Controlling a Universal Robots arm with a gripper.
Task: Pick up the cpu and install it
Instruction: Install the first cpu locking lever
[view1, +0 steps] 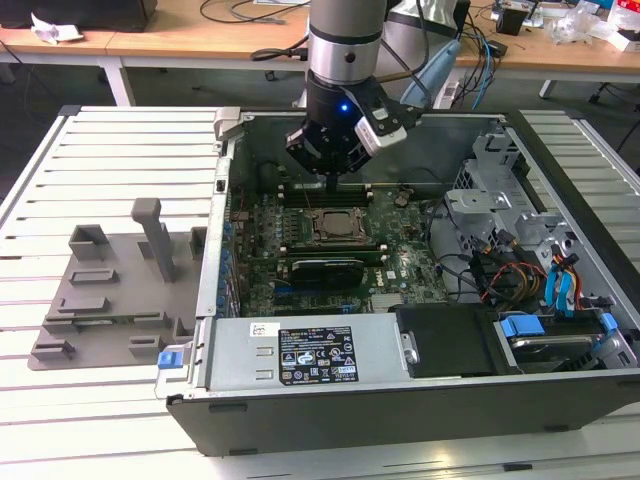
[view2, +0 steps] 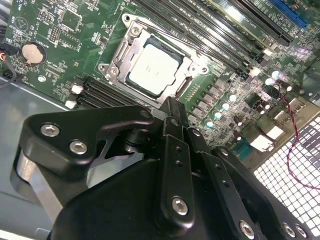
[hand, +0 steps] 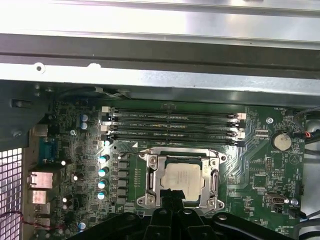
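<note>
The cpu (view1: 333, 226) (view2: 155, 68) (hand: 182, 177), a flat square chip with a silvery top, lies inside the metal socket frame (view2: 132, 35) (hand: 150, 172) on the green motherboard (view1: 400, 265) of the open computer case. My gripper (view1: 330, 188) (view2: 170, 105) (hand: 172, 194) hangs just above the socket's edge, apart from the chip. Its black fingers are pressed together and shut, with nothing between them. In both wrist views the fingertips cover a little of the socket's near side.
A grey plastic fixture tray (view1: 110, 290) stands at the exterior view's left, outside the case. Memory slots (hand: 172, 127) run beside the socket. The case wall (view1: 215, 230), a drive cage with cables (view1: 520, 240) and the power supply (view1: 300, 350) surround the board.
</note>
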